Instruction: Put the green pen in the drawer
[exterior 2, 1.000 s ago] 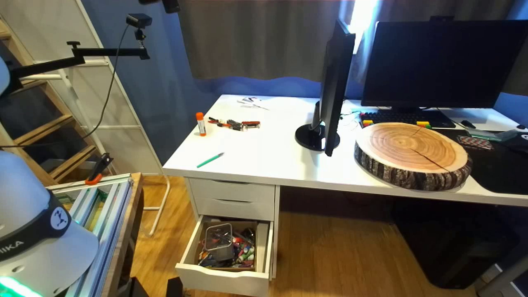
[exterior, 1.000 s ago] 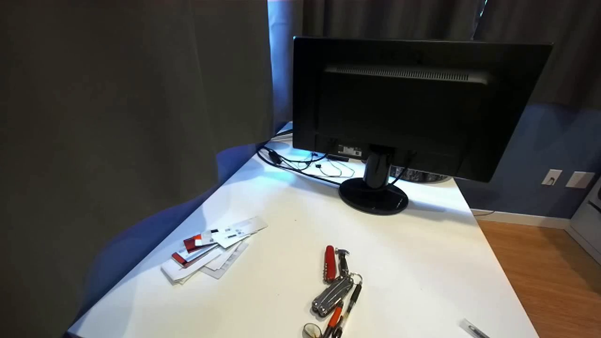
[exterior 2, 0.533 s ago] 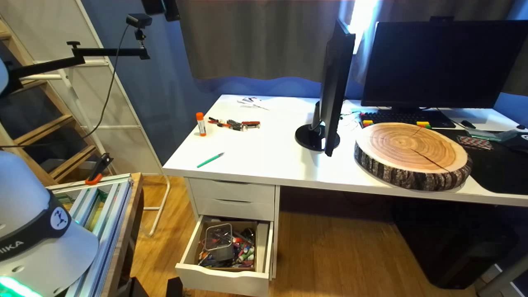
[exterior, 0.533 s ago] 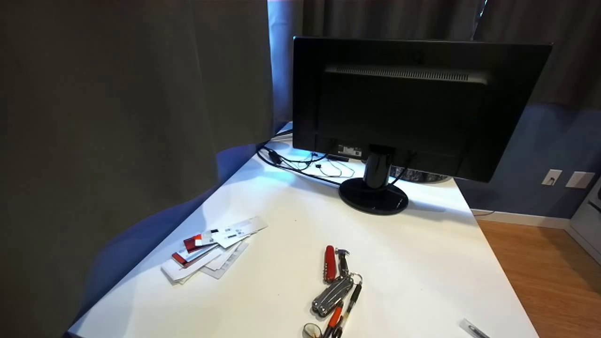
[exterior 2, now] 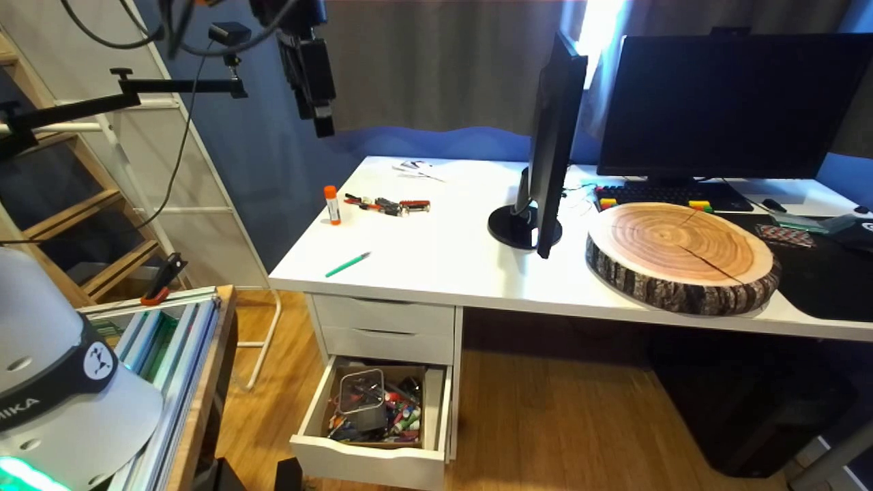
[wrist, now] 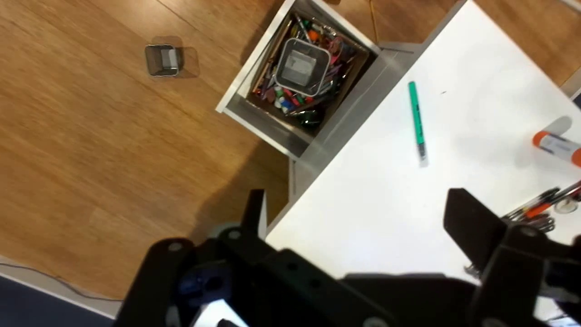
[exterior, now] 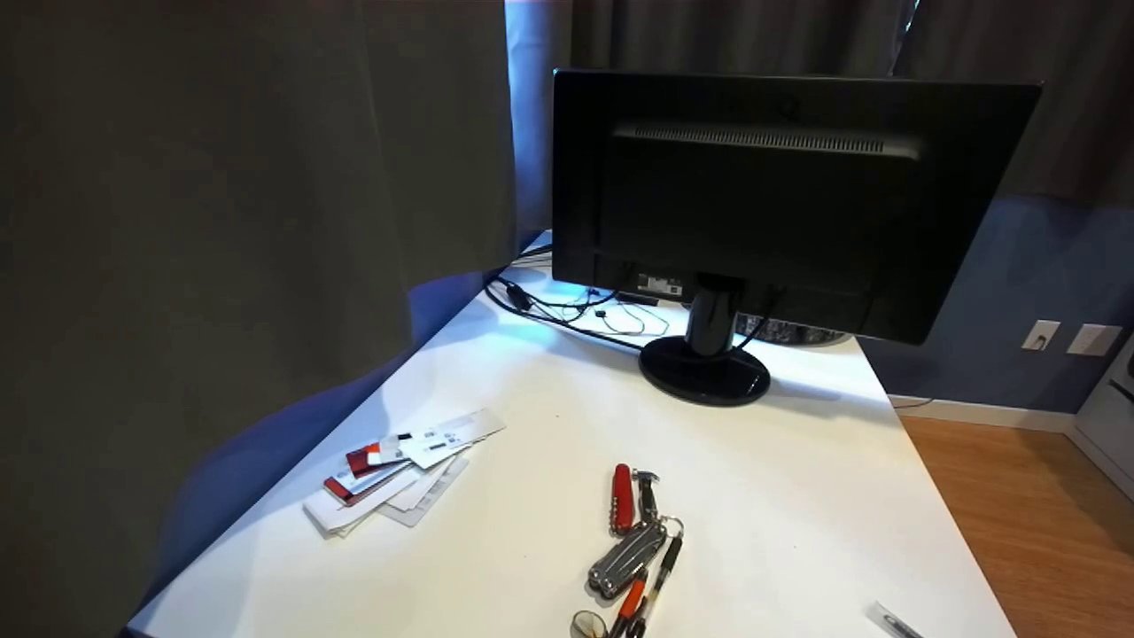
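The green pen (exterior 2: 348, 264) lies flat on the white desk near its front left edge. It also shows in the wrist view (wrist: 416, 118), with a dark tip end. Only that tip end (exterior: 898, 623) shows at the bottom edge of an exterior view. The bottom drawer (exterior 2: 372, 462) is pulled out below the desk and holds a box of pens and a clear container. The wrist view shows the drawer (wrist: 254, 61) too. My gripper (exterior 2: 324, 126) is high above the desk's left end, apart from the pen. In the wrist view its fingers (wrist: 356, 190) are spread and empty.
An orange-capped glue stick (exterior 2: 332, 206) stands near the desk's left edge. Tools (exterior 2: 389, 206) and cards (exterior: 403, 470) lie behind it. A monitor (exterior 2: 556, 143) and a wood slab (exterior 2: 682, 245) stand to the right. A small clear container (wrist: 162, 60) is on the floor.
The gripper has come down and to the right into view at the top of an exterior view, with arm cables now showing. The pen, the drawer and the desk items have not moved.
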You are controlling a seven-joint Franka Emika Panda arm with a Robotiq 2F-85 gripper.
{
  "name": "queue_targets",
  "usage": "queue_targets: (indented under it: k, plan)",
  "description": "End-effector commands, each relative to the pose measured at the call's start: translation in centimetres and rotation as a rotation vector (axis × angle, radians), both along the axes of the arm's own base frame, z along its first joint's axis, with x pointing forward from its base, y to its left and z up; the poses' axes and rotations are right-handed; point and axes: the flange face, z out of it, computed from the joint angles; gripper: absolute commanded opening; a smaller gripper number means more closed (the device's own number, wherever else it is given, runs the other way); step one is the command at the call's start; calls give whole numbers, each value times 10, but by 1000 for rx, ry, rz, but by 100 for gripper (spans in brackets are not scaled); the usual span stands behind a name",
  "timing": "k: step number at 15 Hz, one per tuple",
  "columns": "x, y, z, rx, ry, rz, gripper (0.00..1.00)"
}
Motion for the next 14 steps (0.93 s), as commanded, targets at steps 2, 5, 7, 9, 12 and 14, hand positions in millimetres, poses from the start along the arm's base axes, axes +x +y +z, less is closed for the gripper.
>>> queue_targets:
  k: [2, 5, 7, 9, 12, 14]
  plan:
    - [10, 68, -81, 39, 143, 194, 100]
    - [17, 94, -119, 22, 221, 325, 100]
    - [6, 80, -114, -1, 200, 294, 100]
    - [13, 90, -129, 2, 241, 321, 100]
    - [18, 95, -133, 7, 252, 330, 100]
    - [19, 96, -132, 8, 250, 330, 100]
